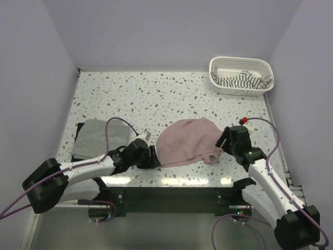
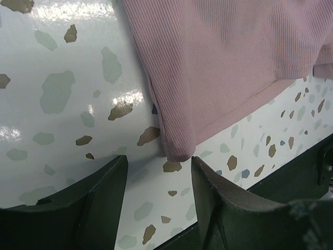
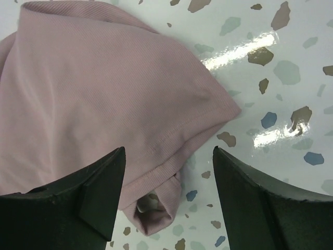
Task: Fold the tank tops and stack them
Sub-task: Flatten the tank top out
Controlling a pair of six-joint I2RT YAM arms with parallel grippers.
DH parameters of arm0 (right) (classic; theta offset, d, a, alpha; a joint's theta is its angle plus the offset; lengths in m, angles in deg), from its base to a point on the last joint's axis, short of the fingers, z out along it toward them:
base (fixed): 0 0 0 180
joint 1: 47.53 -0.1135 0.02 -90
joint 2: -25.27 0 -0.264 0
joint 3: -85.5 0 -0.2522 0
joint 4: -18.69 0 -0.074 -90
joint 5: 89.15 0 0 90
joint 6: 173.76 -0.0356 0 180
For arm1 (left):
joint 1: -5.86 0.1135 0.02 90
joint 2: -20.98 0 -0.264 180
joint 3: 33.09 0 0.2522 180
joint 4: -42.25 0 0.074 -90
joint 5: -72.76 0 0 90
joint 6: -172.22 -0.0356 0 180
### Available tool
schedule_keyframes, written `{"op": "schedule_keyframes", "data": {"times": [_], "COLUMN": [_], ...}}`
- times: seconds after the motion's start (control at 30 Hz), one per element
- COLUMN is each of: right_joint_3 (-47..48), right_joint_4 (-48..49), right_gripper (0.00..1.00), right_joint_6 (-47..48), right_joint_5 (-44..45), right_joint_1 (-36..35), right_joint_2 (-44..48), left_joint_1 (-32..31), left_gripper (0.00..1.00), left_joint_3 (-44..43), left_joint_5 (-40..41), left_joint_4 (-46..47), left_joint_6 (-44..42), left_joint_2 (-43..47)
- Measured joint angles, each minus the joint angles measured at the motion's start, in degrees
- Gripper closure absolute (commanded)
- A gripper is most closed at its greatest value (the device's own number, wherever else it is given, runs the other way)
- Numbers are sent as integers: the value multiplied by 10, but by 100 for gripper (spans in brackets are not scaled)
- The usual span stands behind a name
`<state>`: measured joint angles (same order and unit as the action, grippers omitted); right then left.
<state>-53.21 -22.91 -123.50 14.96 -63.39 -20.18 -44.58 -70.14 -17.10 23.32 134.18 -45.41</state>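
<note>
Nearest us, our left jaws are hanging released just short of the near left corner of the pink tank top point(image 2: 218, 62), and our right jaws are gaping over its near right corner, both seemingly lining up to pinch the hem for a fold. That top is lying rumpled near the counter's point(image 1: 156, 94) near edge, while the grey tank top point(image 1: 96, 138) is sitting folded at the left, likely starting the stack.
</note>
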Motion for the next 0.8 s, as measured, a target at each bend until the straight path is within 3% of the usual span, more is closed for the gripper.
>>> {"op": "schedule_keyframes", "data": {"times": [0.5, 0.77, 0.8], "right_joint_3": [0, 6, 7], "right_joint_4": [2, 1, 1], "right_gripper": [29, 28, 28], "right_joint_6": [-6, -6, -6], "right_joint_5": [63, 90, 91], "right_joint_1": [0, 3, 5], "right_joint_2": [-23, -55, -61], "left_joint_1": [0, -3, -4], "left_gripper": [55, 55, 60], "left_joint_3": [-26, -30, -30], "left_joint_5": [33, 17, 15], "left_joint_4": [16, 51, 55], "left_joint_6": [13, 10, 10], "left_joint_2": [-51, -74, -77]}}
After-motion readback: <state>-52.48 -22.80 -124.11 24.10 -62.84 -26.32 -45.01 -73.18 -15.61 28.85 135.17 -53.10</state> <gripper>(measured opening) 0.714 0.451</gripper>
